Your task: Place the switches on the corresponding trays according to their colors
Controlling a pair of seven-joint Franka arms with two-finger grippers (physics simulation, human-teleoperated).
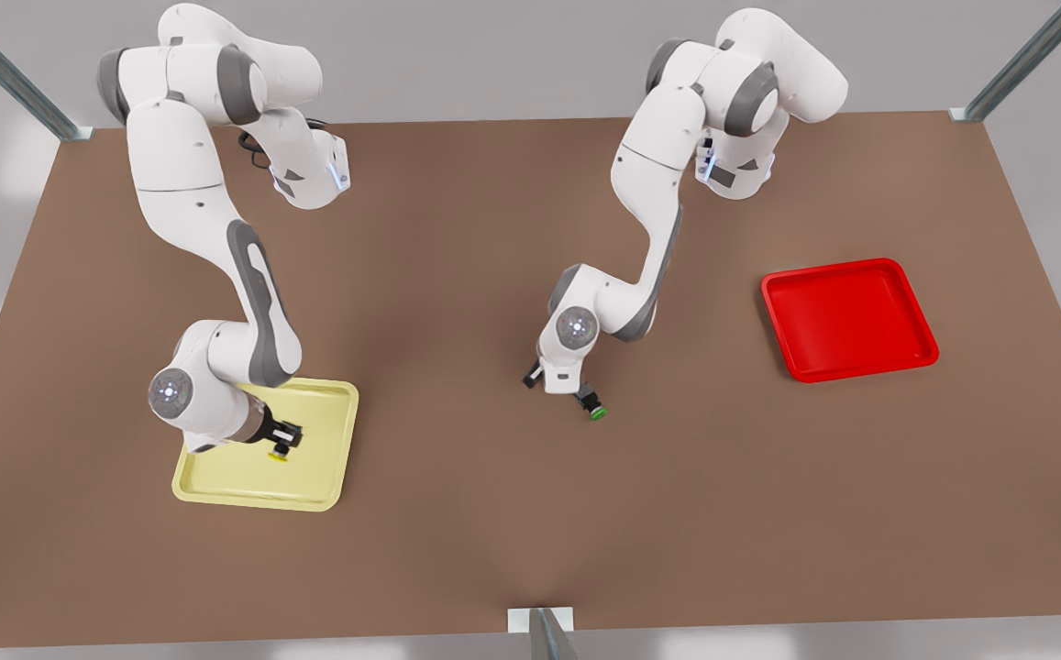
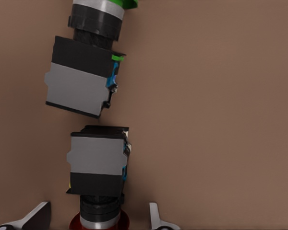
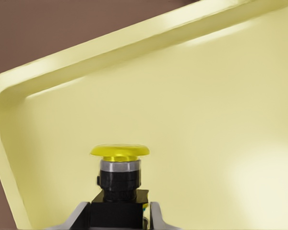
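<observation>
Switches sat in three spots when I checked my feeds, and I took them from the front view's left across to its right. At the left my right gripper hung over the pale yellow tray, its fingers pinched on the dark body of the yellow switch, whose cap pointed away from the wrist; I could not tell whether the switch touched the tray floor beneath it. Near the middle of the brown table my left gripper was low over the bare surface with its fingers spread. The red switch lay on its side between them, ungripped as far as I could see, its red cap nearest the wrist. The green switch lay just beyond the fingertips, slightly tilted, almost end to end with the red one, its green cap pointing away. Farther right, well apart from that hand, the red tray lay flat on the table.
</observation>
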